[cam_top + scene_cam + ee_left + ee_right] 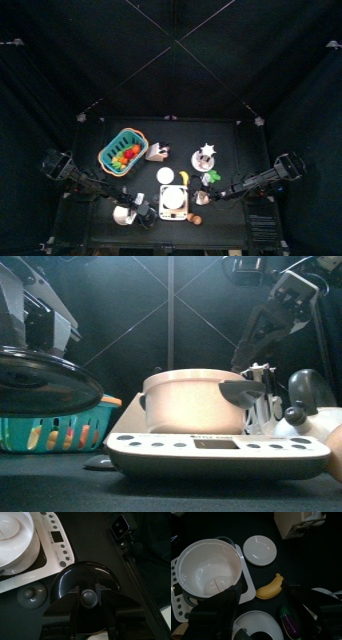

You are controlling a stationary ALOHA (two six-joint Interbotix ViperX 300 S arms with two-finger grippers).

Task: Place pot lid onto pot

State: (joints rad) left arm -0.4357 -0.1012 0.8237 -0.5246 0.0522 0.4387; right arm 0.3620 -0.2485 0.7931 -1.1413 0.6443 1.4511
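The left end effector (88, 609) grips the black pot lid (85, 587) by its knob, one jaw on each side, and holds it above the table (100, 542), to the left of the pot (201, 399). In the front view the lid (43, 379) hangs tilted at the left, in front of a teal basket (54, 428), apart from the pot. The white pot sits uncovered in a white cooker base (214, 451) with a row of buttons along its near face, close to the table's near edge. The right end effector (261, 609) hovers beside the pot's right side with its jaws spread and nothing between them; the pot's white inside (208, 567) shows in its wrist view. Near it lie a yellow banana (271, 588), a small white plate (260, 549) and an aubergine (290, 624). From above, the basket (120, 150) with bright fruit stands at the far left of the table.
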